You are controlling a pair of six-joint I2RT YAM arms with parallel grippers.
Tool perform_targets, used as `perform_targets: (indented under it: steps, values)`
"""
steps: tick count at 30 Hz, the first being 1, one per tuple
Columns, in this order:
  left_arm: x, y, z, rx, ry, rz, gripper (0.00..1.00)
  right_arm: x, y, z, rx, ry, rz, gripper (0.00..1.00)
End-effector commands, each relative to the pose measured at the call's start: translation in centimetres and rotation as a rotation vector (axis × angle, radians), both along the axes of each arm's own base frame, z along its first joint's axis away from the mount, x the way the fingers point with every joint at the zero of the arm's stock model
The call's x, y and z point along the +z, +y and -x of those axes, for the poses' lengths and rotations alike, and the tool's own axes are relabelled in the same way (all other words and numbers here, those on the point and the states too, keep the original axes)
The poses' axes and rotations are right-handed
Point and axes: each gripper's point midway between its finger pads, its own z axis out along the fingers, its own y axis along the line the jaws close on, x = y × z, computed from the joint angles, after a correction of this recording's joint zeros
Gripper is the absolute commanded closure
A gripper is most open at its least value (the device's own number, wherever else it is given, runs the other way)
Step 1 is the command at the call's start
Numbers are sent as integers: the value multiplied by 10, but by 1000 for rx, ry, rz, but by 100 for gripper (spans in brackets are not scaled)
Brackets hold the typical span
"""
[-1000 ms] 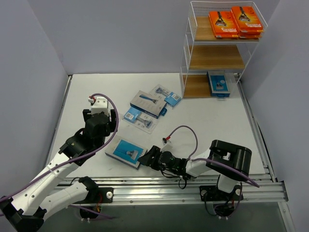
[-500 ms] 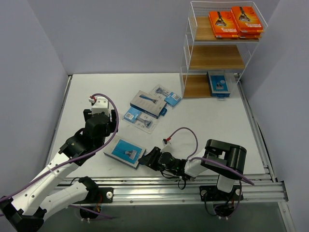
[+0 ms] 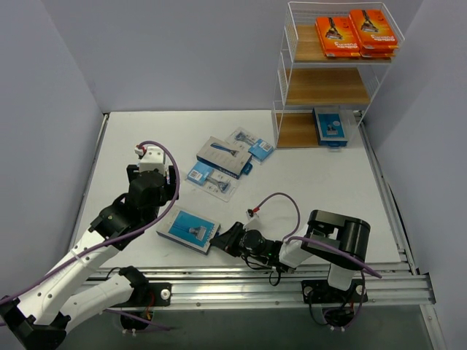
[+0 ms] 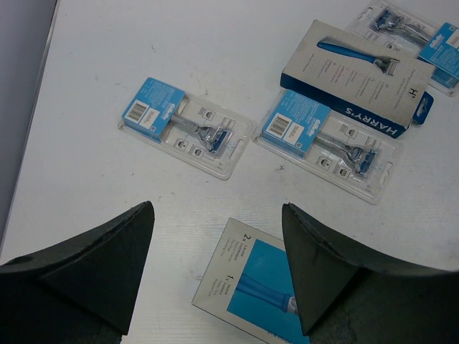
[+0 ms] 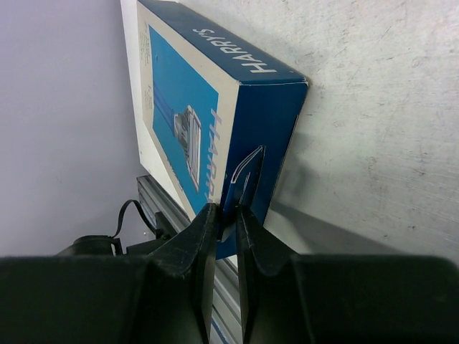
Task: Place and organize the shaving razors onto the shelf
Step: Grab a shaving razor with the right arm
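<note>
Pickup step: the right hand [image 5: 226,215] is clamped on the blue box [image 5: 208,93] end, the left hand [image 4: 216,211] stands apart; next it needs a lift toward the shelf [image 3: 325,86].

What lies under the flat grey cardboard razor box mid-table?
The grey cardboard razor box seems to overlap a clear plastic blister pack with blue card, whose near part shows. Its covered edge, and anything else beneath, cannot be seen.

Razor packs [image 3: 357,33] on the shelf [image 3: 325,86], more leftward on the table [image 3: 328,182].
</note>
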Motion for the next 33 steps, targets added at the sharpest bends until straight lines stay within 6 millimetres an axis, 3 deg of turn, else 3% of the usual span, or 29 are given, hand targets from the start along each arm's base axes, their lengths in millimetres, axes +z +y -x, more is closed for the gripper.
perform_targets:
  steps: [1, 3, 12, 20, 27, 30, 31, 33]
  values:
    - [8, -2, -2, 1, -24, 36, 19, -13, -8, -4, -24, 4, 35, 96]
    - [8, -2, -2, 0, -24, 36, 19, -15, -9, -4, -25, 3, 39, 100]
    - [8, -1, -1, 2, -25, 36, 19, -4, -10, -5, -24, -15, 11, 100]
    - [8, 0, -1, 9, -25, 33, 19, 33, -13, -19, -23, -133, 15, 100]
    - [9, 0, -1, 8, -28, 38, 19, 50, -39, -28, -66, -169, 76, 100]
    - [9, 0, -1, 8, -26, 36, 19, 50, -58, -28, -90, -168, 129, 100]
    - [9, 0, -1, 7, -27, 39, 19, 67, -75, -33, -113, -212, 152, 100]
    - [9, -1, -1, 6, -29, 42, 19, 68, -83, -36, -132, -218, 171, 100]
